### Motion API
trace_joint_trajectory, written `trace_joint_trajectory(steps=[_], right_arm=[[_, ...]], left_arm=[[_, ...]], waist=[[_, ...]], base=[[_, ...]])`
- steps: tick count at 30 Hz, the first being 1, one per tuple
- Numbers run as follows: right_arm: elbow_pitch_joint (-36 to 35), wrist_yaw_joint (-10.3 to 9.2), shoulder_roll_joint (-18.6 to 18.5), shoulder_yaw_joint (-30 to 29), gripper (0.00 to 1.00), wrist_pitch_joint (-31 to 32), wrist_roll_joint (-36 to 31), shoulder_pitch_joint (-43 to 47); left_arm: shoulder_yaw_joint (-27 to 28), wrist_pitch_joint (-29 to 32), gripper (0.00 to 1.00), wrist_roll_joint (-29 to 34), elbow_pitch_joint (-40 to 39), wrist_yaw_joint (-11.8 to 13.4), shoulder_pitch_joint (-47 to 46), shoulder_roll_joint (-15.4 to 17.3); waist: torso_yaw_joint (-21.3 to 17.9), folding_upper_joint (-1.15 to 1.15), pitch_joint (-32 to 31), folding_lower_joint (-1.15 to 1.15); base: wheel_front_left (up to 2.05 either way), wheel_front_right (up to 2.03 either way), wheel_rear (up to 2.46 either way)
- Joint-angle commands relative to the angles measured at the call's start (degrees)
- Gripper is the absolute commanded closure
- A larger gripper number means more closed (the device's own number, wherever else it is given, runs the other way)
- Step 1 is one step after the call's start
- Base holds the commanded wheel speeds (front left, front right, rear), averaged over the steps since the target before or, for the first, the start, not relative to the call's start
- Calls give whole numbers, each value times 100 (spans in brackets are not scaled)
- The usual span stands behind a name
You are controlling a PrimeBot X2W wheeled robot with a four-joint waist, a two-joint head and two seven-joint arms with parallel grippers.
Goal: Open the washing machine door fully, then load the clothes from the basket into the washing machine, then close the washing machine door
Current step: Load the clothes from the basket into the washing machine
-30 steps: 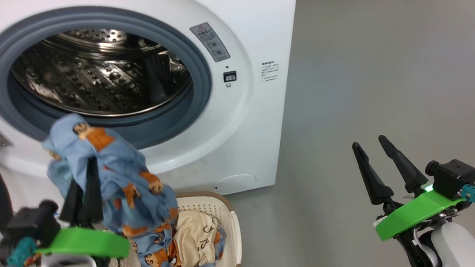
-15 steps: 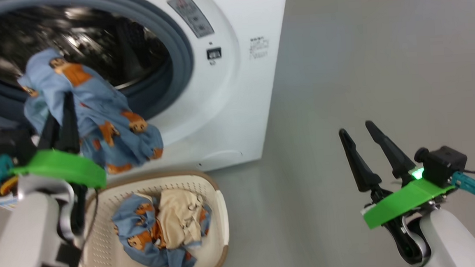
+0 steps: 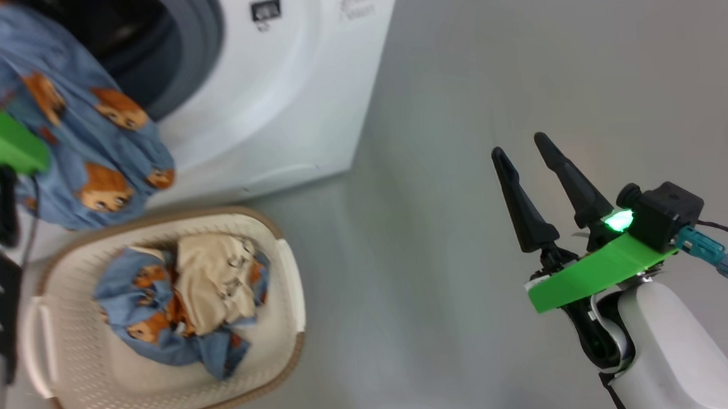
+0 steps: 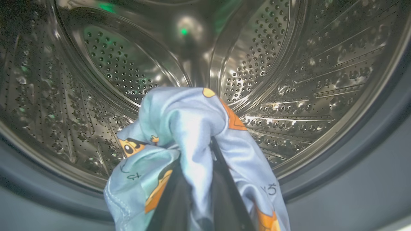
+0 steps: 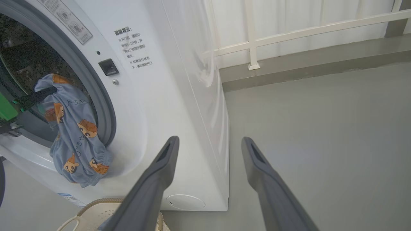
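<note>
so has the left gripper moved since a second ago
Yes. Against the grey door ring, the left gripper with the blue garment has gone from in front of it down into the opening.

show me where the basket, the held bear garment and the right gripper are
basket [image 3: 293,285]: head view, cream side handle nearer the right gripper.
held bear garment [image 3: 83,152]: head view, middle of the hanging blue cloth.
right gripper [image 3: 518,144]: head view, midway between its open fingertips.

White forearm [image 3: 670,350], green wrist plate [image 3: 596,272], long black jaws.
</note>
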Motion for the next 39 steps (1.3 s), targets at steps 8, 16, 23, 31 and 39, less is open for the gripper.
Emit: trace_joint_trajectory(steps=[8, 16, 23, 31, 39], right_arm=[[-240, 9, 187, 158, 0, -27, -142, -203], [-277, 9, 261, 147, 0, -27, -165, -244], [-275, 9, 312, 139, 0, -27, -204, -286], [-249, 9, 343, 131, 0, -27, -223, -414], [-226, 9, 339, 112, 0, -27, -226, -425]], left_arm=[[80, -35, 100, 440, 317, -46, -1118, 507], [254, -35, 100, 765, -37, 156, -1666, 652], [511, -35, 63, 1011, -302, 297, -1628, 587], [559, -36, 0, 1041, 153, 163, -1601, 484], [590, -36, 0, 1039, 220, 46, -1358, 402]], waist=[[-668, 0, 1077, 0], [-812, 0, 1316, 0], [-808, 0, 1417, 0], [-669, 0, 1408, 0], [-472, 0, 1240, 0]], base=[[0, 0, 0], [0, 0, 0], [0, 0, 0], [0, 0, 0], [0, 0, 0]])
